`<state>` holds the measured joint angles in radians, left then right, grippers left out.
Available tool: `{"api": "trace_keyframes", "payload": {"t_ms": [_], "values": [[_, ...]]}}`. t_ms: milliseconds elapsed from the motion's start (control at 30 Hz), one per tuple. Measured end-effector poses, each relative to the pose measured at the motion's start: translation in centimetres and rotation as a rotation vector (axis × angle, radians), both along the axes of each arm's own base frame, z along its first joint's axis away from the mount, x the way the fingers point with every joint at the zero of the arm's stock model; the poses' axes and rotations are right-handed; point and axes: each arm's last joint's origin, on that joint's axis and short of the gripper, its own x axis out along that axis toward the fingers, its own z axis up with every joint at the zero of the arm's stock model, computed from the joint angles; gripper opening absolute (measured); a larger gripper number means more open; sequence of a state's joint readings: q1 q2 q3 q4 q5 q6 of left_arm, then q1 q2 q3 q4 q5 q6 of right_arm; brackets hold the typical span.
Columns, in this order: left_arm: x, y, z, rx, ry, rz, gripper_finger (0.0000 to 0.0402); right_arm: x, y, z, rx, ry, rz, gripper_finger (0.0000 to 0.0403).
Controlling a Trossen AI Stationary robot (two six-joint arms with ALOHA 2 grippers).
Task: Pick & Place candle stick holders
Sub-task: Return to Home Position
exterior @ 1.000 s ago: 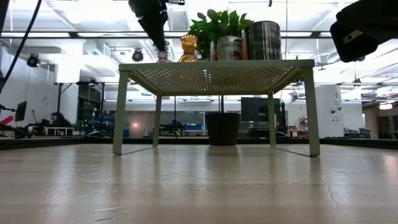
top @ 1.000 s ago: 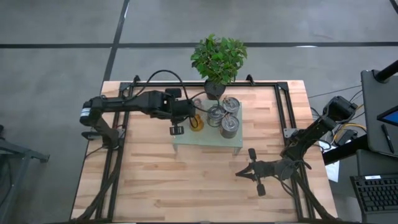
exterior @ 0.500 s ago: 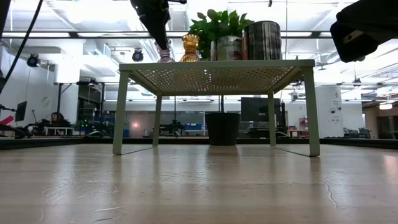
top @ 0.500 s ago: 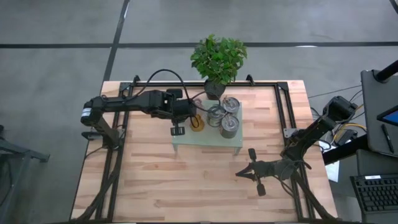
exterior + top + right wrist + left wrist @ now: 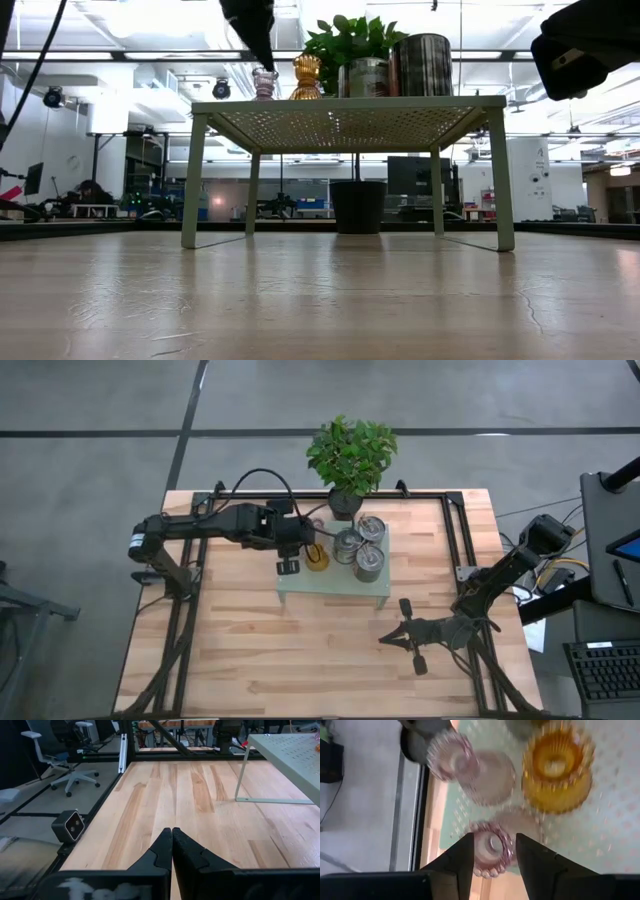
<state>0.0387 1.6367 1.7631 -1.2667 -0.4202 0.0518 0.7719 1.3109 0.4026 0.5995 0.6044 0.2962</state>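
Observation:
A pale green perforated stand bears the candle stick holders. One pink glass holder stands upright on the stand's top near its left end. My left gripper hangs open just above it, one finger to each side. A second pink holder and an amber one stand just beyond. Three silvery holders stand further right on the stand. My right gripper is shut, holds nothing, and stays well above the table's near right.
A potted green plant stands at the table's far edge behind the stand. A black frame rail runs along the table's right side. Bare wood lies in front of the stand.
My left gripper has opened and let go of the pink holder. In the low view its fingers hid the holder's top before. Now the holder shows whole, standing on the stand, with the fingers above it.

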Motion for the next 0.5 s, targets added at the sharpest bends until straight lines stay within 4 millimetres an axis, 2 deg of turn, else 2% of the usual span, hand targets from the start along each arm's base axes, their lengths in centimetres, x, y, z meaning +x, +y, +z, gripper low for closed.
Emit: {"api": "trace_keyframes", "payload": {"t_ms": [200, 367, 500], "values": [[-0.6, -0.3, 2.0, -0.001, -0.089, -0.003, 0.0140, 0.0, 0.0, 0.0, -0.002, 0.002, 0.000, 0.0008], [-2.1, -0.7, 3.6, -0.062, -0.173, 0.047, 0.0140, 0.0, 0.0, 0.0, -0.002, 0.002, 0.000, 0.0008], [-2.9, -2.2, 3.3, -0.173, -0.236, 0.021, 0.0125, 0.0, 0.0, 0.0, 0.011, 0.004, -0.004, 0.0008]]}}
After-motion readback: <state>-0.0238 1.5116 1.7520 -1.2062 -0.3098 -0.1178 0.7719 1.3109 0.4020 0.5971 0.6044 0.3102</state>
